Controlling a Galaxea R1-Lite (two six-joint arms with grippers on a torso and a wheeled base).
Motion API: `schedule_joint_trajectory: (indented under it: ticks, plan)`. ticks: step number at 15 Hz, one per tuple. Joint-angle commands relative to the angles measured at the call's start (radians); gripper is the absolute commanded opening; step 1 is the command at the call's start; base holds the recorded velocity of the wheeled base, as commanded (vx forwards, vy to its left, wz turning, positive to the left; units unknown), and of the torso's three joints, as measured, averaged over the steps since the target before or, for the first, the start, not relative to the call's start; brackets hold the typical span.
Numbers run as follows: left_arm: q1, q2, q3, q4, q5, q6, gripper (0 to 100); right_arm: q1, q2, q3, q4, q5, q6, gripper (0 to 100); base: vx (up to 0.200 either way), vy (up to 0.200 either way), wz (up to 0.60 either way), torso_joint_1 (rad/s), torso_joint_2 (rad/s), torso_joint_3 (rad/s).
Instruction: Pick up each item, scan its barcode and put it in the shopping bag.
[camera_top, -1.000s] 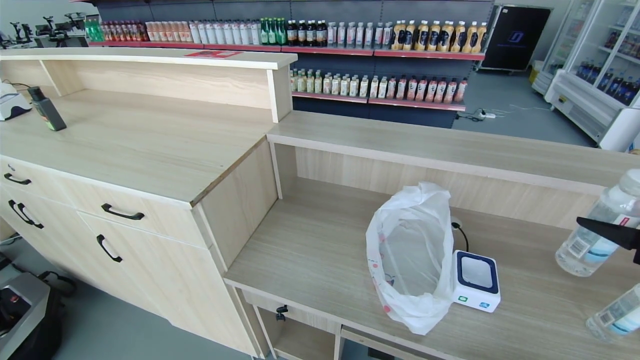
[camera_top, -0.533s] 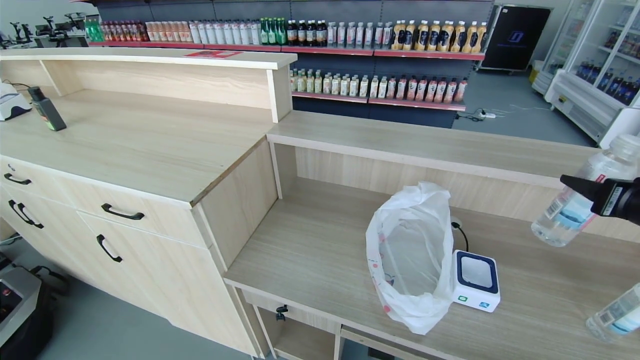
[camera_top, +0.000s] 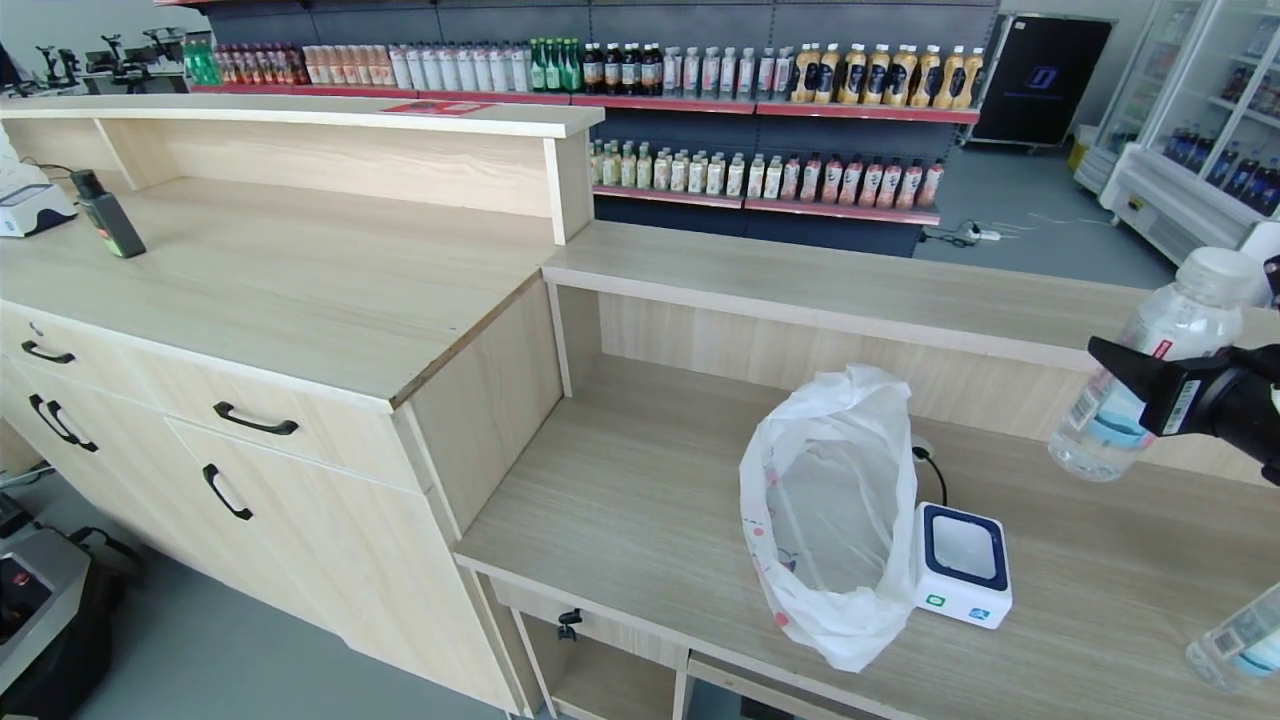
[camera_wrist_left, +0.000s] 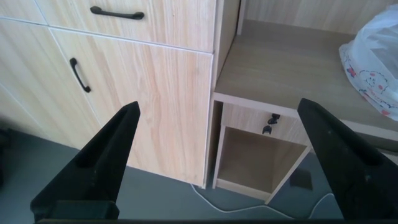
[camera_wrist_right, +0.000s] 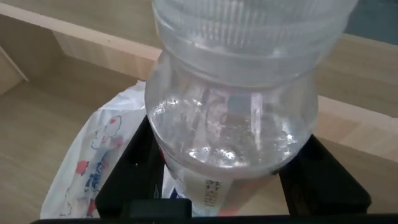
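Water bottle, head view: held tilted above the counter, clamped in right gripper, well apart from scanner, which sits just beside shopping bag. Barcode is best turned toward the scanner window.
Left wrist view: left gripper spread apart, nothing held.
Right wrist view: bottle gripped at mid-body, bag below.

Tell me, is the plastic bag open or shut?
Open. The shopping bag stands on the counter with its mouth spread wide; nothing shows inside.
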Motion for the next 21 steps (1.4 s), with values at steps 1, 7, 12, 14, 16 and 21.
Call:
schedule_joint_trajectory:
  ticks: [1, 7, 12, 14, 16, 21]
  plan:
    - [0.000, 0.001, 0.000, 0.000, 0.000, -0.001, 100, 0.016, 0.030, -0.007, 0.000, 0.003, -0.001, 0, 0.000, 0.000, 0.60, -0.154, 0.33, 0.188]
    - [0.000, 0.001, 0.000, 0.000, 0.000, -0.001, 100, 0.020, 0.297, -0.082, -0.130, 0.006, 0.068, 0, 0.000, 0.000, 0.20, -0.092, 0.22, 0.126]
    - [0.000, 0.001, 0.000, 0.000, 0.000, -0.001, 100, 0.019, 0.529, -0.159, -0.288, 0.008, 0.072, 0, 0.000, 0.000, 0.00, 0.000, 0.00, 0.000]
    - [0.000, 0.001, 0.000, 0.000, 0.000, -0.001, 100, 0.019, 0.610, -0.193, -0.339, 0.009, 0.072, 0, 0.000, 0.000, 0.00, 0.000, 0.00, 0.000]
    - [0.000, 0.001, 0.000, 0.000, 0.000, -0.001, 100, 0.019, 0.685, -0.243, -0.382, 0.017, 0.072, 0, 0.000, 0.000, 0.00, 0.000, 0.00, 0.000]
    - [0.000, 0.001, 0.000, 0.000, 0.000, -0.001, 100, 0.019, 0.813, -0.325, -0.445, 0.089, 0.063, 0, 0.000, 0.000, 0.00, 0.000, 0.00, 0.000]
